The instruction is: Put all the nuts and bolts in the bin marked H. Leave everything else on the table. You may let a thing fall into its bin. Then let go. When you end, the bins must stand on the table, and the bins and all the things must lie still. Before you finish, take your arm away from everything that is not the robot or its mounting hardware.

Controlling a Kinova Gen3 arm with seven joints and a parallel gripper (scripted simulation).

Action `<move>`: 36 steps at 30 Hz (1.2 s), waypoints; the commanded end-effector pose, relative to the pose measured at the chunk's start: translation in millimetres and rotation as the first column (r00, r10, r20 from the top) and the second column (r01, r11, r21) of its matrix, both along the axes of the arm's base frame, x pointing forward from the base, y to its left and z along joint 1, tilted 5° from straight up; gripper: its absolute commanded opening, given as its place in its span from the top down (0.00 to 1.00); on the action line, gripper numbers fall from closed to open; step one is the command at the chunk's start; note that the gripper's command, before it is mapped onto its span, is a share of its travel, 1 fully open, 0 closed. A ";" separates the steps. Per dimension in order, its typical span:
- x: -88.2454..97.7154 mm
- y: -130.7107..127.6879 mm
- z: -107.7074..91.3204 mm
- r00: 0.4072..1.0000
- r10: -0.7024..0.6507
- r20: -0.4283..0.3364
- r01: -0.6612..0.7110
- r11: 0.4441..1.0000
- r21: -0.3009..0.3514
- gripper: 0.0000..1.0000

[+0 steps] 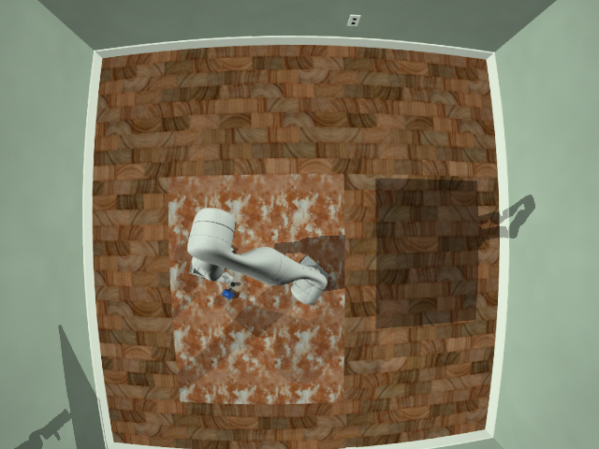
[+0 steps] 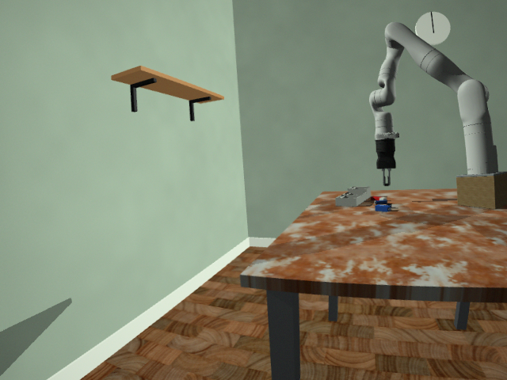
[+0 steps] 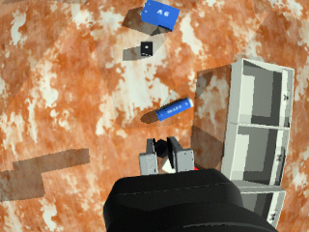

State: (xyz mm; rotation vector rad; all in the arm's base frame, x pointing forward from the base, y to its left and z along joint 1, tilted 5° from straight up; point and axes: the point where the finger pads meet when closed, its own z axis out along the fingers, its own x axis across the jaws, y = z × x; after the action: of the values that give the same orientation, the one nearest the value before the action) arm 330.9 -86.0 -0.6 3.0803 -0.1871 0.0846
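My gripper (image 3: pixel 161 148) hangs above the table, just left of a grey bin (image 3: pixel 258 135) with three compartments; I cannot read their marks. The fingers stand narrow on a small dark part, which looks like a bolt (image 3: pixel 172 146). In the exterior view the gripper (image 2: pixel 386 178) is well above the table top, near the bin (image 2: pixel 352 195). A small black die (image 3: pixel 147 48) lies on the table ahead of the gripper. A blue cylinder (image 3: pixel 174 108) lies between the die and the fingers.
A blue box (image 3: pixel 160 14) lies beyond the die; it also shows in the exterior view (image 2: pixel 383 207). A red thing (image 2: pixel 375 198) lies beside the bin. The arm's wooden base block (image 2: pixel 481 190) stands at the table's right.
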 end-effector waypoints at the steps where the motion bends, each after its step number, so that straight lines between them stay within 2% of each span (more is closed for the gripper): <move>1: 17.2 -8.6 1.4 1.000 -0.003 0.000 0.003 1.000 0.001 0.66; 6: 44.7 -19.9 3.7 1.000 -0.003 0.000 0.003 1.000 0.002 0.66; 7: 45.2 -20.1 3.8 1.000 -0.003 0.000 0.003 1.000 0.002 0.66; 11: 66.9 -30.2 4.8 0.980 -0.197 0.007 0.197 0.980 0.010 0.66; 14: 72.3 -32.6 5.2 0.980 -0.198 0.007 0.197 0.980 0.010 0.66; 23: 120.4 -50.6 9.9 0.983 -0.181 0.009 0.181 0.983 0.015 0.66; 36: 121.0 -49.9 9.9 0.982 -0.187 0.016 0.187 0.982 0.015 0.66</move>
State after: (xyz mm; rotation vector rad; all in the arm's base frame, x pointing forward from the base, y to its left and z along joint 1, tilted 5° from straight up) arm 452.1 -137.3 8.9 3.0558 -0.4672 0.0970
